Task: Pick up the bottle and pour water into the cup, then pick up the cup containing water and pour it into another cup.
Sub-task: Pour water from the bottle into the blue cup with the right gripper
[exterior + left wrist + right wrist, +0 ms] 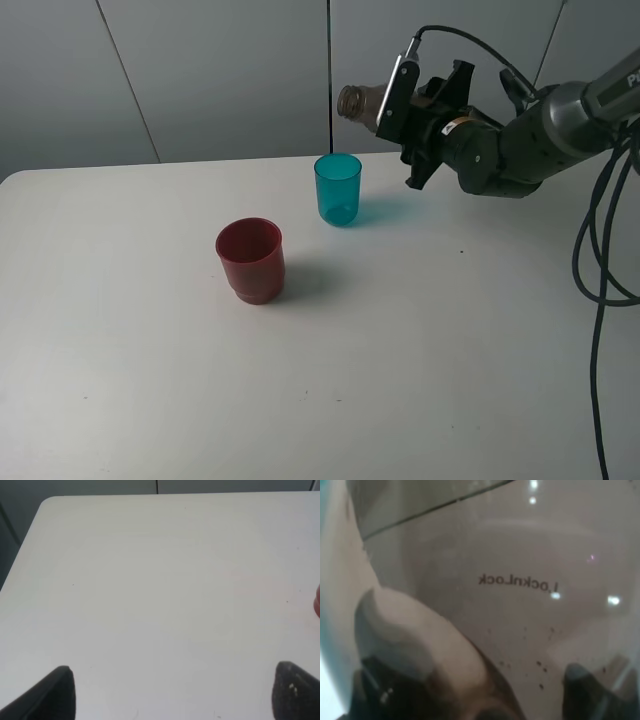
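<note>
My right gripper (408,108) is shut on the smoky grey-brown bottle (362,102) and holds it tipped on its side. The neck points left, above and slightly behind the teal cup (338,188), which stands upright at the back middle of the table. No stream of water shows. The bottle wall (520,580) fills the right wrist view, with dark fingers (385,690) behind it. The dark red cup (250,260) stands upright in front-left of the teal cup. My left gripper (172,695) is open and empty over bare table; the red cup's edge (317,602) shows at the frame's side.
The white table (450,350) carries only the two cups. Grey wall panels (200,80) stand behind the table. Black cables (600,260) hang down at the right edge. The left arm is out of the exterior view.
</note>
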Available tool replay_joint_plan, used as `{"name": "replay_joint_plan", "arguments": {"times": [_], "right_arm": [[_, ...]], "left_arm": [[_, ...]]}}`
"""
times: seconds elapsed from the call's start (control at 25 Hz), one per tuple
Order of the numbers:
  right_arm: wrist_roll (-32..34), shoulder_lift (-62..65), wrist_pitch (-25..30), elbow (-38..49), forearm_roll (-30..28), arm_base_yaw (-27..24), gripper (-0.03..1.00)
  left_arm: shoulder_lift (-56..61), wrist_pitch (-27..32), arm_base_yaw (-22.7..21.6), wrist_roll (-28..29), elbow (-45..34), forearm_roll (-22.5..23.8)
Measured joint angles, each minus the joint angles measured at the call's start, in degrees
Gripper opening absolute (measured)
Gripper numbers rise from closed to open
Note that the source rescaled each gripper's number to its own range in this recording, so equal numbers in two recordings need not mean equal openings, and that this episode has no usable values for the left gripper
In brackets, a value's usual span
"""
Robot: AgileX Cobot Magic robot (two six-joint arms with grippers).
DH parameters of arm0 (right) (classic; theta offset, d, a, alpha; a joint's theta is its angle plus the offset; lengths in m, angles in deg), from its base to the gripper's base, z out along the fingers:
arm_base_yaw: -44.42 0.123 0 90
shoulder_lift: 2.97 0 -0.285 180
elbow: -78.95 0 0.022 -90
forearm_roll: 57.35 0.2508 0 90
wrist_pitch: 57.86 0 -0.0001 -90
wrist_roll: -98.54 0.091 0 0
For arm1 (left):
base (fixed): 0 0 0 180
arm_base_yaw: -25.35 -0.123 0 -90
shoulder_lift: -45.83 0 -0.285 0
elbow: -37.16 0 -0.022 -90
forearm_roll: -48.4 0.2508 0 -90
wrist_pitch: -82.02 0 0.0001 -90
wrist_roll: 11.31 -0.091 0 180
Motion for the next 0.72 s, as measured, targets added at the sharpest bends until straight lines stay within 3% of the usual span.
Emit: {"name": "replay_joint_plan", "arguments": {"times": [0.2, 0.72], "right_arm": [[-4.90, 0.00, 0.00, 0.00, 2.86, 0.00, 0.01], [-13.97, 0.00, 0.00, 0.00, 3.23, 0.00, 0.01]], "left_arm": [[0.00, 0.00, 0.00, 0.00, 0.00, 0.00], [0.00, 0.00, 0.00, 0.00, 0.00, 0.00]]}}
